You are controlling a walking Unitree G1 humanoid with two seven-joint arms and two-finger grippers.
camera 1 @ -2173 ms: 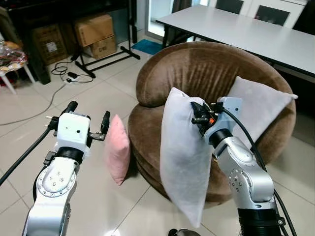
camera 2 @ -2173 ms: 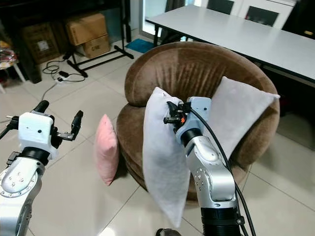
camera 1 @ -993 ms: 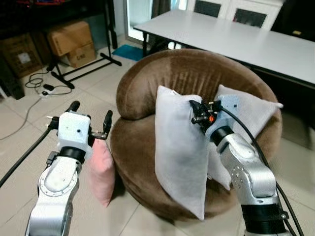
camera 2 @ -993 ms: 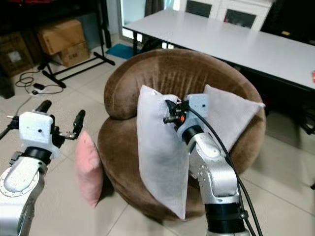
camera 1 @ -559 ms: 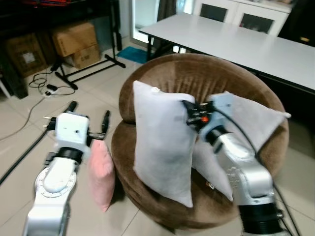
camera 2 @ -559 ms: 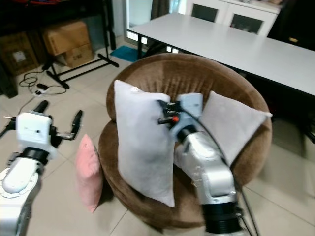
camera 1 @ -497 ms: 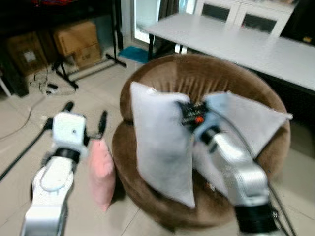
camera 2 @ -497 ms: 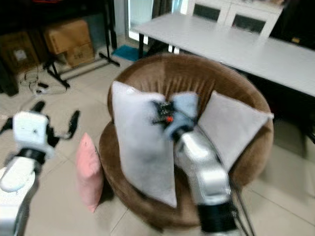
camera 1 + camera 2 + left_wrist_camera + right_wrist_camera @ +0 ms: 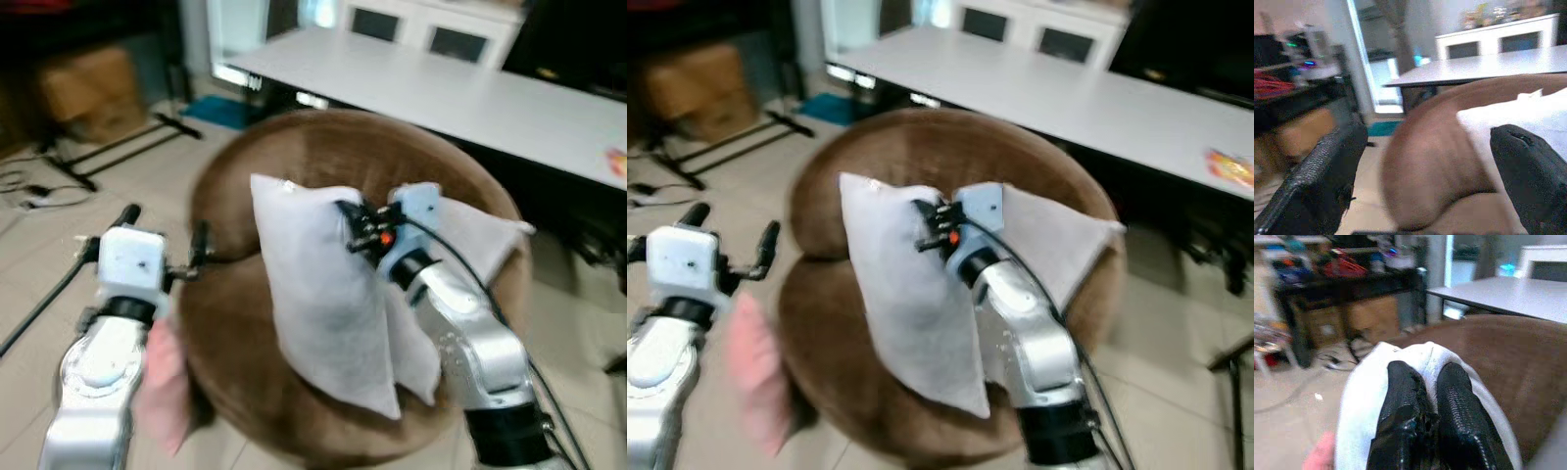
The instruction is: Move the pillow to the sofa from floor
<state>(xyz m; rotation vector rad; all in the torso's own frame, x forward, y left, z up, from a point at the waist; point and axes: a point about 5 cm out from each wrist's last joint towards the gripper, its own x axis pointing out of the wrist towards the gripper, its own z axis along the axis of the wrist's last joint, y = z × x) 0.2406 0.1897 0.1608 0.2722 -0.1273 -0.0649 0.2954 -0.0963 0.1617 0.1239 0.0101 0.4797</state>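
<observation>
A large grey-white pillow [image 9: 318, 304] hangs upright over the seat of the round brown sofa [image 9: 323, 147]. My right gripper [image 9: 355, 223] is shut on its top edge. In the right wrist view both black fingers [image 9: 1405, 401] pinch the bunched fabric of the pillow [image 9: 1359, 421]. My left gripper [image 9: 165, 227] is open and holds nothing, raised beside the sofa's left side. In the left wrist view its fingers [image 9: 1317, 181] stand wide apart, facing the sofa [image 9: 1425, 166]. Whether the pillow's lower corner rests on the seat I cannot tell.
A second grey pillow [image 9: 480, 230] leans on the sofa's backrest behind my right arm. A pink pillow [image 9: 162, 392] stands on the floor at the sofa's left, blurred. A long white table [image 9: 441, 88] runs behind the sofa. Cardboard boxes [image 9: 83, 83] and cables lie far left.
The camera has swung and come closer to the sofa. The grey pillow, still in my right gripper, has gone from hanging before the sofa's front to hanging over its seat.
</observation>
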